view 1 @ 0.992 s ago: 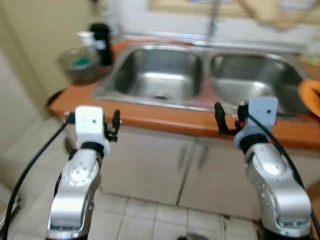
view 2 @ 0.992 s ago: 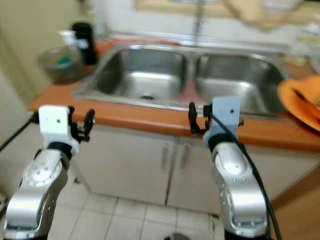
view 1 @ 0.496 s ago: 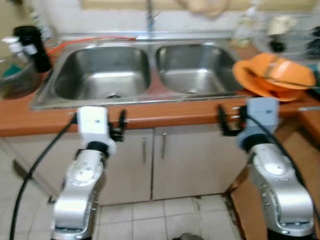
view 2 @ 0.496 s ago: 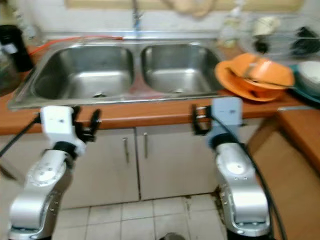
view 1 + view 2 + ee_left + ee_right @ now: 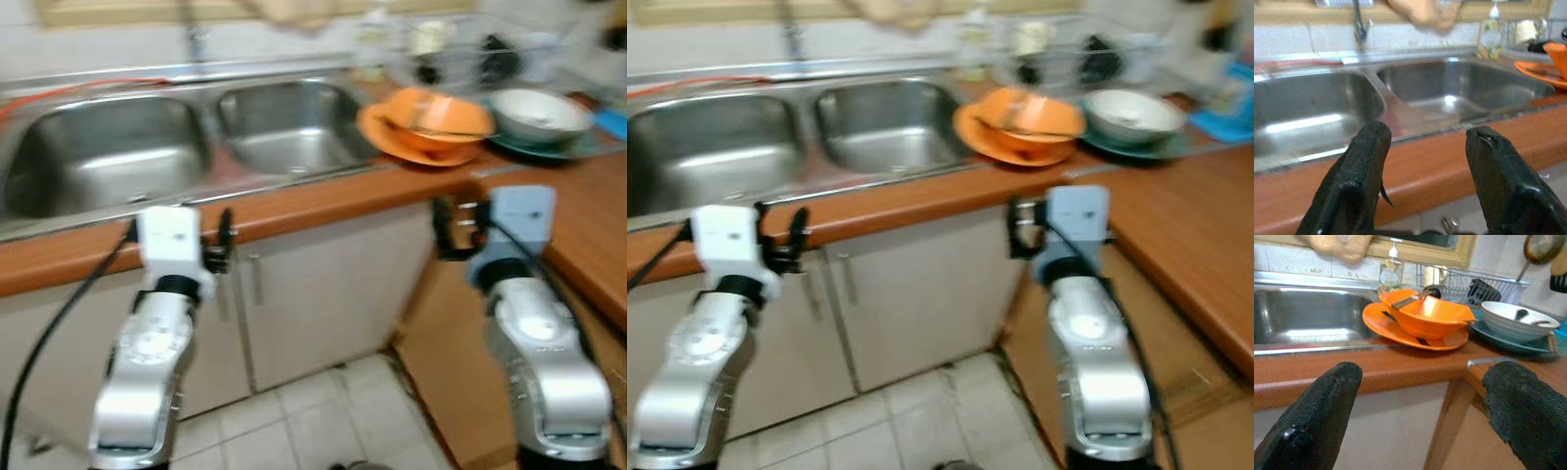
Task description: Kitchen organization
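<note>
Left eye view: both arms are raised in front of the cabinet doors (image 5: 294, 294), just above the counter (image 5: 323, 201) edge. The left gripper (image 5: 1425, 161) has its fingers spread apart, empty, facing the double sink (image 5: 1400, 98). The right gripper (image 5: 1422, 401) is likewise spread and empty, facing an orange bowl (image 5: 1425, 313) that sits on an orange plate (image 5: 1376, 320). Beside these, a white bowl (image 5: 1515, 318) rests on a teal plate (image 5: 1513, 342). Behind stand a soap bottle (image 5: 1391, 271) and a wire dish rack (image 5: 1469, 284).
</note>
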You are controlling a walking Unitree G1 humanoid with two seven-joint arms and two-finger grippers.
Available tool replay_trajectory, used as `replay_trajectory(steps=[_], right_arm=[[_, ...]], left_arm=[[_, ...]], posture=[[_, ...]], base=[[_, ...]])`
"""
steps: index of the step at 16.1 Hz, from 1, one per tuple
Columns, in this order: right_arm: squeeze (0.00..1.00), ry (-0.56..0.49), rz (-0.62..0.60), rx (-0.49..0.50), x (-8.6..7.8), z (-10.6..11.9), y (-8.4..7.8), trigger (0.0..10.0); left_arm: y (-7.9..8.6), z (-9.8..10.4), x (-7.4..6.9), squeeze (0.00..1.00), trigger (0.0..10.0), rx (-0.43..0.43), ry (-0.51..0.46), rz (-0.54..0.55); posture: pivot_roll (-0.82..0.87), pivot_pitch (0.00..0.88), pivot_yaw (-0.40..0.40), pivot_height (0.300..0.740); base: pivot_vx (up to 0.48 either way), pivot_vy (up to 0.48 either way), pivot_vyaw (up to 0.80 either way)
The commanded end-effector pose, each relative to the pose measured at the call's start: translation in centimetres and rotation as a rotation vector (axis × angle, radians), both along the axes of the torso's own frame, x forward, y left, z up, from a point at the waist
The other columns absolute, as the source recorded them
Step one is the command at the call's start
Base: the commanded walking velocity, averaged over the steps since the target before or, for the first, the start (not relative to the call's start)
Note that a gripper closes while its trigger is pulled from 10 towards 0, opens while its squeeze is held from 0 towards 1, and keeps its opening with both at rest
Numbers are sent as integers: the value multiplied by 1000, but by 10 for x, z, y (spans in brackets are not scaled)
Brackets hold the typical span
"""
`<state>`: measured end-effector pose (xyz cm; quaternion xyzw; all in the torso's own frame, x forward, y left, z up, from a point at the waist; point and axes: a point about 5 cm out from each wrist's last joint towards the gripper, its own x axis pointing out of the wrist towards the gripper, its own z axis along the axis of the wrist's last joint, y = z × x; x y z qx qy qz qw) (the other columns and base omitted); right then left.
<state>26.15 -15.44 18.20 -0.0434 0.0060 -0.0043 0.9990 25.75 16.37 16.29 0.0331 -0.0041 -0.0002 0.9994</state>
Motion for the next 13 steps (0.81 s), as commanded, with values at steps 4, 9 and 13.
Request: replay_trajectory(steps=[4,9,13], right_arm=[[1000,7,13,-9,-1,2,0,10000],[0,21,24,-31,-2,3,0,10000],[0,14,34,-39,-2,4,1,10000]], left_arm=[[-21,16,9,0,10000,7,-67,-151],[-29,15,8,0,10000,2,-59,-191],[-30,14,9,0,10000,2,-58,-202]], posture=[[-2,0,-6,740],[-17,0,-5,740],[-20,0,-5,740]], base=[[150,0,-661],[409,0,0],[408,0,0]])
